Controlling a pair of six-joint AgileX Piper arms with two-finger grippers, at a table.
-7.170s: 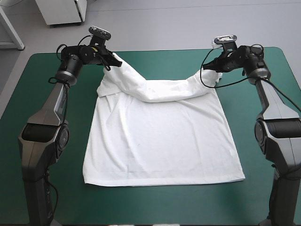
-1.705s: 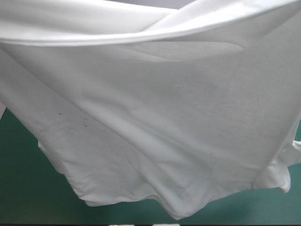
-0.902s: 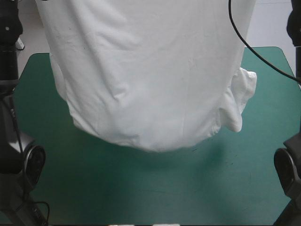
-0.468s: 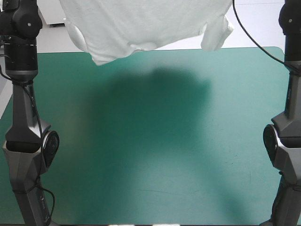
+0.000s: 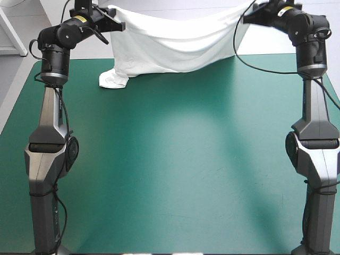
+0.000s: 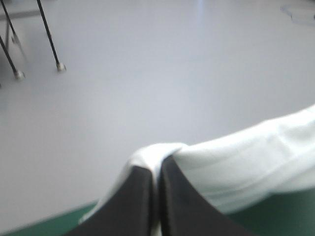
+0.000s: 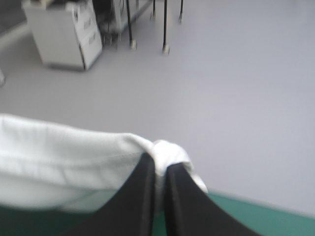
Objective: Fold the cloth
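The white T-shirt (image 5: 175, 45) hangs stretched between both raised arms over the table's far edge, sagging in the middle. One sleeve (image 5: 112, 80) droops onto the teal-green cover. My left gripper (image 5: 114, 24) pinches the shirt's left end, and in the left wrist view its black fingers (image 6: 138, 196) meet on a white fold of the T-shirt (image 6: 256, 157). My right gripper (image 5: 254, 10) holds the other end; in the right wrist view the gripper (image 7: 158, 169) is likewise shut on a bunched fold of the T-shirt (image 7: 64, 157).
The teal-green table (image 5: 175, 159) stretches toward the near edge with both arm columns standing at its left and right sides. A white table leg (image 5: 13, 32) shows beyond the far left corner.
Earlier the T-shirt hung close before the camera; both arms have since swung it away and lowered it to the table's far edge, where a sleeve now touches the cover.
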